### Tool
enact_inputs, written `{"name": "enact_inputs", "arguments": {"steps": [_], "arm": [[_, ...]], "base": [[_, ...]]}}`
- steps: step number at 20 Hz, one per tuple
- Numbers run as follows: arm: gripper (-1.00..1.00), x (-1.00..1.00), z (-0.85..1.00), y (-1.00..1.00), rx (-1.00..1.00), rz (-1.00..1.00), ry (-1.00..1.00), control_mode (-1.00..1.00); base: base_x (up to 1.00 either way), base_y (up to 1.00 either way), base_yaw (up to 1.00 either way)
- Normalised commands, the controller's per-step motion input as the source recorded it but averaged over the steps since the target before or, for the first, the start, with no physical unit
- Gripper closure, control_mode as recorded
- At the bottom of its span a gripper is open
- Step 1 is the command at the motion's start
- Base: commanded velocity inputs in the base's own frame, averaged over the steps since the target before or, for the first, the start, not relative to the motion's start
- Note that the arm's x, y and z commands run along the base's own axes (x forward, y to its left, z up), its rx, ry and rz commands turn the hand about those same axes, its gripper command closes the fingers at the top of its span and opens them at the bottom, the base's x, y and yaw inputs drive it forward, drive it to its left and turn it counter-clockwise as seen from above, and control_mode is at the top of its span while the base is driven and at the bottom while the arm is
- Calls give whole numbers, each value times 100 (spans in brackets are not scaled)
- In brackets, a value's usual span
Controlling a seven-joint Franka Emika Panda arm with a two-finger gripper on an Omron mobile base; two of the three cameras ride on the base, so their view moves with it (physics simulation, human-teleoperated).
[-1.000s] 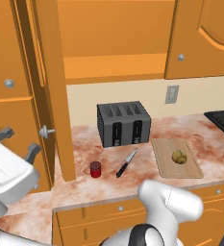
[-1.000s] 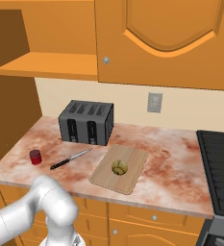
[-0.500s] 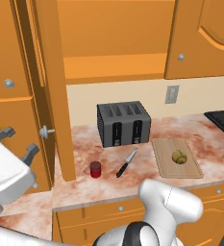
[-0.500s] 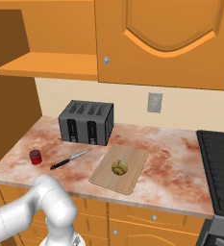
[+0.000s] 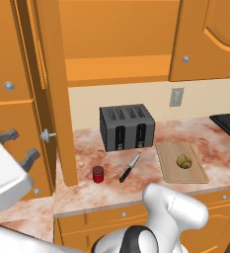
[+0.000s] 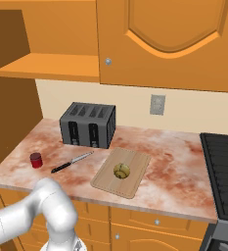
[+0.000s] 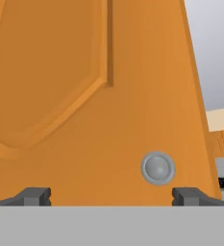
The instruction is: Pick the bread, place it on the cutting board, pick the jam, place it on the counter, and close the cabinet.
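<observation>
Standing open, cabinet (image 5: 47, 94) door edge-on | tool (image 7: 111, 196) seemingly spread

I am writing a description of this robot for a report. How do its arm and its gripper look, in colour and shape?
The arm is glossy white, made of thick rounded segments, with a dark joint between them. The gripper has two small dark grey finger tips, blocky in shape. No cables are visible.

Cabinet (image 7: 84, 96) door cut by frame edges; pincer (image 7: 111, 196) fingertips plainly visible.
</observation>
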Motion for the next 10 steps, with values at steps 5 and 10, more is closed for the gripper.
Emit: {"name": "enact_inputs", "arguments": {"steps": [5, 10], "arm": [[-100, 0, 0, -4, 0, -8, 0, -100], [-100, 0, 0, -1, 0, -8, 0, -100]], "base": [[0, 0, 0], [0, 0, 0]]}}
